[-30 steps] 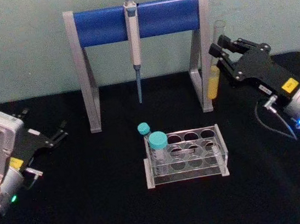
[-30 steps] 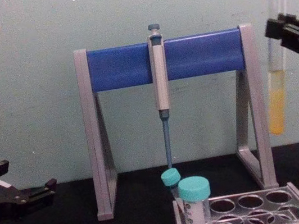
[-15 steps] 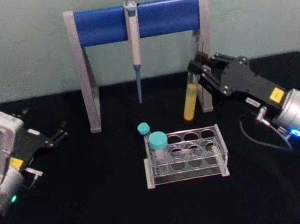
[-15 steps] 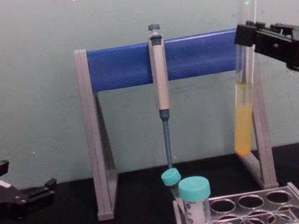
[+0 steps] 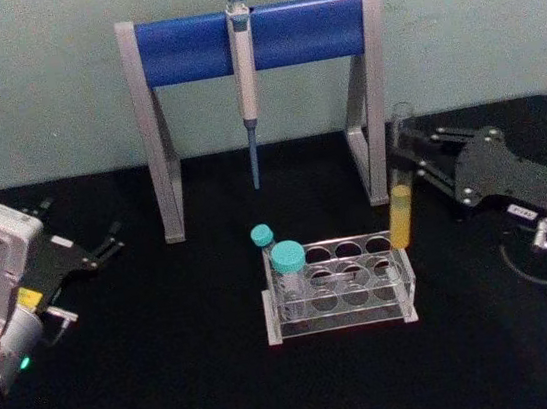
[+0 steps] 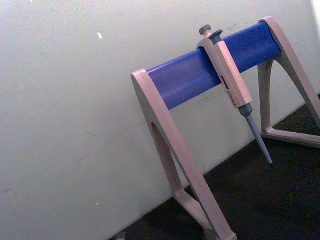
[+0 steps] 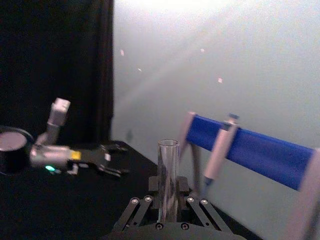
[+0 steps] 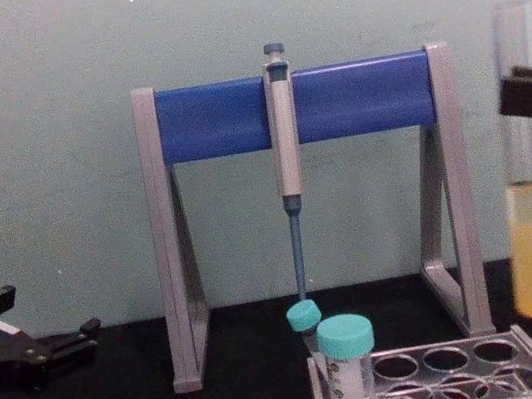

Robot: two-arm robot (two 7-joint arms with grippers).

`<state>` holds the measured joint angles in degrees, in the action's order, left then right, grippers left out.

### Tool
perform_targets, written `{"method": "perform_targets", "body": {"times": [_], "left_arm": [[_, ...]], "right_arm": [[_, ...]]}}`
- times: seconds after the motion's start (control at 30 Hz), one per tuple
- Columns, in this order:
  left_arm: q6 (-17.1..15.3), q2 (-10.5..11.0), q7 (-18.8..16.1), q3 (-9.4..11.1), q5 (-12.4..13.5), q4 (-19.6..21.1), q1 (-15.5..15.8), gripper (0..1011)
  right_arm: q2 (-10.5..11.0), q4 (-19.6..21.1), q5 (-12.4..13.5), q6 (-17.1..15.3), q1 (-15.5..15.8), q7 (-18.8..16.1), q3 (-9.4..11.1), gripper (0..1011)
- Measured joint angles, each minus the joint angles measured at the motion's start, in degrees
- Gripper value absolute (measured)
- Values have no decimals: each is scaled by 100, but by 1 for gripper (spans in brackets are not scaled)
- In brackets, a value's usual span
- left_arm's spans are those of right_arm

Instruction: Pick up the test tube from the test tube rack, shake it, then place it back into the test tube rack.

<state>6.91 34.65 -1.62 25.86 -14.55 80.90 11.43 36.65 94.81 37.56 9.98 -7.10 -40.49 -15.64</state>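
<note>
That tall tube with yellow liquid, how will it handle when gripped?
Probably fragile: the test tube looks like thin clear glass, so the right gripper, shut on it, should squeeze gently. Uncapped with liquid low down, it may spill if tilted far. Round and smooth, it would likely roll if laid down.

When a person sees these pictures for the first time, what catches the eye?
The test tube with yellow liquid hangs upright in the right gripper at the right end of the test tube rack. Behind stands the grey-and-blue pipette stand with a pipette hanging from it; the left gripper rests open at the far left.
</note>
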Motion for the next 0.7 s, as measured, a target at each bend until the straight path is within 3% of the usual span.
{"method": "perform_targets", "body": {"times": [0.1, 0.23, 0.4, 0.47, 0.7], "left_arm": [[0, 0, 0, 0, 1, 0, 0, 1001], [0, 0, 0, 0, 0, 0, 0, 1001], [0, 0, 0, 0, 0, 0, 0, 1001], [0, 0, 0, 0, 0, 0, 0, 1001], [0, 0, 0, 0, 1, 0, 0, 1001]], "right_arm": [[98, 22, -144, 79, 90, 230, 111, 214], [76, -31, -334, 150, 76, 440, 164, 214], [-163, -200, -636, 204, -97, 783, 178, 214], [-356, -310, -822, 205, -230, 968, 138, 214], [-727, -524, -1199, 208, -478, 1233, 7, 214]]}}
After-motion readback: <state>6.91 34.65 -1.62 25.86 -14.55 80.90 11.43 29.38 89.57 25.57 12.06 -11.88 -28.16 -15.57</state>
